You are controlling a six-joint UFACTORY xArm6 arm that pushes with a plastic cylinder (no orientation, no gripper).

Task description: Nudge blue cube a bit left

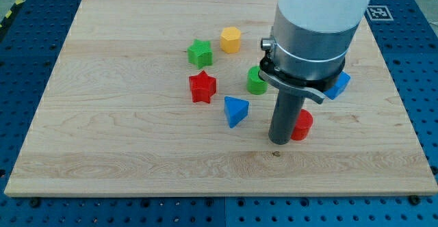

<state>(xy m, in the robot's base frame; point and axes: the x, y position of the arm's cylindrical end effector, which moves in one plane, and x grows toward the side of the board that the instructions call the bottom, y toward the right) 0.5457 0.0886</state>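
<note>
The blue cube [339, 85] sits on the wooden board at the view's right, partly hidden behind the arm's grey body. My tip [279, 142] rests on the board below and left of the cube, touching or almost touching the left side of a red cylinder [302, 125]. The cube is apart from the tip, up and to the right of it.
A blue triangular block [235, 110] lies left of the tip. A red star [202, 87], a green star [200, 52], a yellow hexagonal block [230, 39] and a partly hidden green block [256, 81] stand farther up and left. The wooden board [102, 117] is ringed by a blue perforated table.
</note>
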